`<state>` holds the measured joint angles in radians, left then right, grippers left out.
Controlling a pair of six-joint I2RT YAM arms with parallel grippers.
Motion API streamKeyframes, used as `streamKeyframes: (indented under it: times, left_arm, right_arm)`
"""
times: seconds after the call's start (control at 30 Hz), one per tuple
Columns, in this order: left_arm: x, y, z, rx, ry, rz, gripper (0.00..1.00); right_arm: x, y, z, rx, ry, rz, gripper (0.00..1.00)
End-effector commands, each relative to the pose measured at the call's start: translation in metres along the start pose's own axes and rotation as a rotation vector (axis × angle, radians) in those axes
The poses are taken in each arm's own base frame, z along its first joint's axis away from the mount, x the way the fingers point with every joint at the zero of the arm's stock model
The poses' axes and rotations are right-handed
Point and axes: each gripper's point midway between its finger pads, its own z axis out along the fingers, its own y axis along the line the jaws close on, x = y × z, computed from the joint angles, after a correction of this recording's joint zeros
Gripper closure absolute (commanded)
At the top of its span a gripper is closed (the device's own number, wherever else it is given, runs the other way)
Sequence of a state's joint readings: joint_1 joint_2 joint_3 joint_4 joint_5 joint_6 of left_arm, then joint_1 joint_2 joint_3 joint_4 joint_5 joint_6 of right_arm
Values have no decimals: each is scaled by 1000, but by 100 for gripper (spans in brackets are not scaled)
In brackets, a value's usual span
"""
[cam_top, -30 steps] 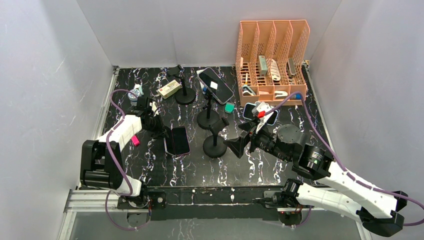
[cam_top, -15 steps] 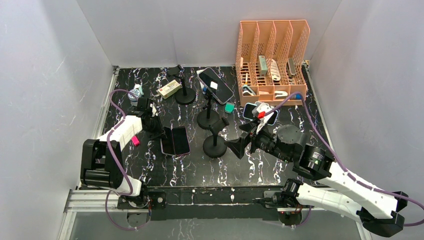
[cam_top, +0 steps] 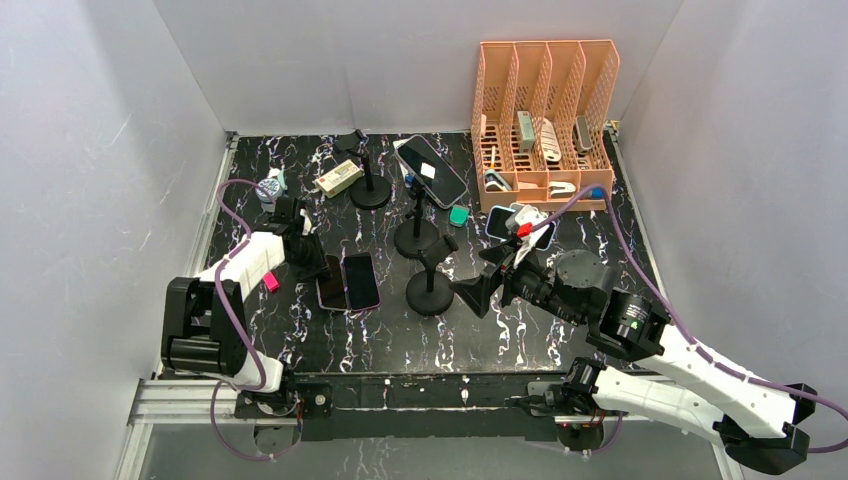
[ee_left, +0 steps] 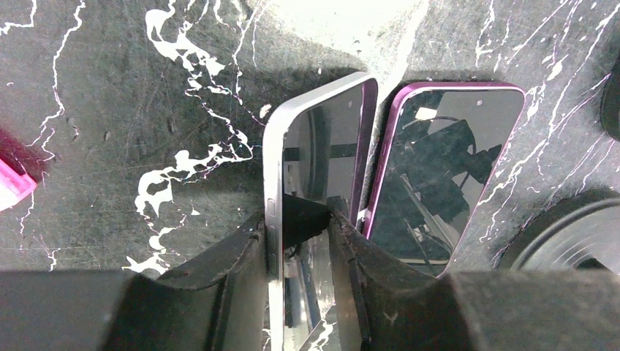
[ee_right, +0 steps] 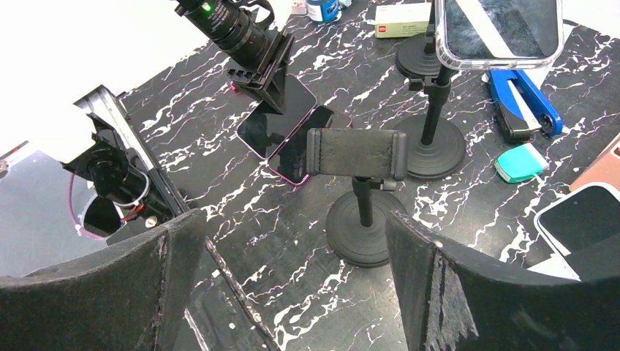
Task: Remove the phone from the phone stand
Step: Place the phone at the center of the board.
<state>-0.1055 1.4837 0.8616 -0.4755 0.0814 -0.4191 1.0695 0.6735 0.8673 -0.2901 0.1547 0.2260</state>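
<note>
My left gripper (cam_top: 306, 260) is letting go of a silver-edged phone (ee_left: 322, 146), its fingers (ee_left: 241, 256) on the phone's near end. The phone leans on its long edge, low over the table, just left of a purple phone (ee_left: 446, 168) that lies flat. Both also show in the top view, the silver phone (cam_top: 331, 283) beside the purple phone (cam_top: 360, 281). The nearest phone stand (cam_top: 431, 272) has an empty clamp (ee_right: 357, 152). My right gripper (ee_right: 292, 241) is open and empty, just to the right of that stand's base (ee_right: 365, 227).
A second stand (cam_top: 415, 236) holds a phone in a clear case (cam_top: 432, 170). A third stand (cam_top: 370, 190) is behind on the left. An orange file rack (cam_top: 545, 120) is at back right. Another phone (cam_top: 520, 225), a teal item (cam_top: 458, 215), a pink item (cam_top: 270, 281) lie about.
The left gripper has tipped the silver phone down and to the left, from over the purple phone to beside it. The right arm has not moved.
</note>
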Motion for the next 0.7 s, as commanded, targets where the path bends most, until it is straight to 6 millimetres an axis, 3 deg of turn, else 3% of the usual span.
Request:
streamKeyframes:
  times: [0.0, 0.67]
  left_arm:
    - [12, 15, 7, -56, 41, 0, 68]
    - [9, 30, 8, -144, 16, -28, 58]
  right_arm:
    - [-4, 0, -2, 1, -26, 4, 1]
    - [-4, -1, -4, 5, -27, 7, 1]
